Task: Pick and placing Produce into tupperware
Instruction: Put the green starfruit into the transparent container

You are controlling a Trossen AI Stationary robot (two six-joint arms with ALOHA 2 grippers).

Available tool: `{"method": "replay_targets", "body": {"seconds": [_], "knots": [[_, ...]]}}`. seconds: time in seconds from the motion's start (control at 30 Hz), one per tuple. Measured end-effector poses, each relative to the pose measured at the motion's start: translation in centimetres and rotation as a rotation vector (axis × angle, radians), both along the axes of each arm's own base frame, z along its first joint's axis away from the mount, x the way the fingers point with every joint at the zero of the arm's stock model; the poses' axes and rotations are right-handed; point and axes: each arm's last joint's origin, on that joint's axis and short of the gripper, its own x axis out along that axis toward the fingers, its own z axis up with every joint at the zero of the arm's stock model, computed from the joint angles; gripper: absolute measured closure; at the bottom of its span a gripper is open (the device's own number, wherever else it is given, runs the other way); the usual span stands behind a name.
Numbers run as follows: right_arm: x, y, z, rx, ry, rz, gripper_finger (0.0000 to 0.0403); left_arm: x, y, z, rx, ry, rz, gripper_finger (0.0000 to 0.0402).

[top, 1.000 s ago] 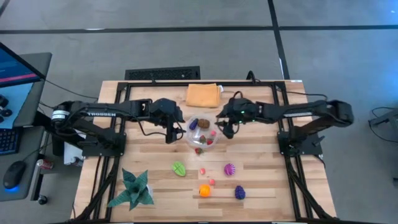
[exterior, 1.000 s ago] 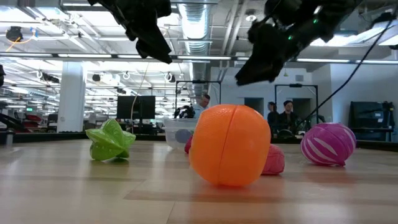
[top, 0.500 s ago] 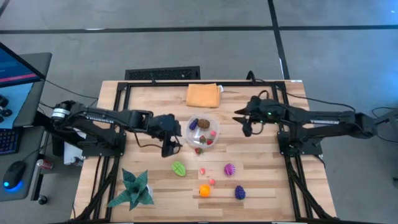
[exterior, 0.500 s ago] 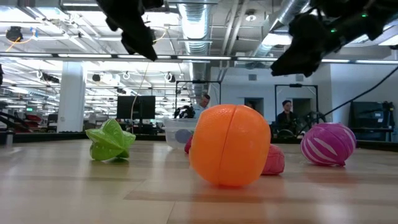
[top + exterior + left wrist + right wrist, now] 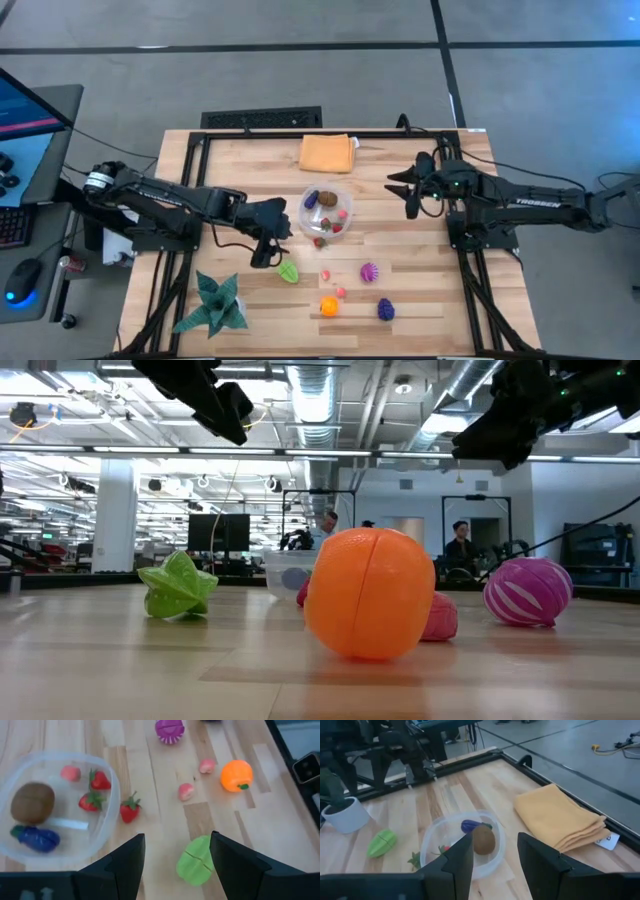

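Left hand (image 5: 175,857) spread above green fruit (image 5: 196,860), partly hidden; right hand (image 5: 494,855) spread, empty.

Your wood table (image 5: 240,310) carries: tupperware (image 5: 327,213), orange cloth (image 5: 326,153), spiky plant (image 5: 213,305), loose green (image 5: 288,271), orange (image 5: 329,306), magenta (image 5: 370,272), purple (image 5: 385,309) produce.

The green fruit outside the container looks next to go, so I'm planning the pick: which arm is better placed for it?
Left. The left gripper hangs open just beside the green fruit; the right gripper is open too, beyond the tupperware.
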Motion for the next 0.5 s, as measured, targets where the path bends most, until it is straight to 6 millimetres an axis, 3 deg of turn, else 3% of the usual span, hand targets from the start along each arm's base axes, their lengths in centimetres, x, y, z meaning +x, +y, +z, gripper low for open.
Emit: {"method": "replay_targets", "body": {"seconds": [0.1,0.33,0.5], "knots": [[-0.1,0.0,0.0,0.007,-0.004,-0.002,0.0227,1.0,0.0,-0.7,0.052,-0.011,-0.05,0.0189],[-0.1,0.2,-0.2,0.066,0.013,-0.003,0.0229,3.3,-0.1,-3.6,0.128,0.176,-0.266,0.0189],[-0.1,0.6,-0.4,0.1,0.024,0.015,0.023,4.4,0.1,-4.6,0.158,0.285,-0.377,0.0189]]}}
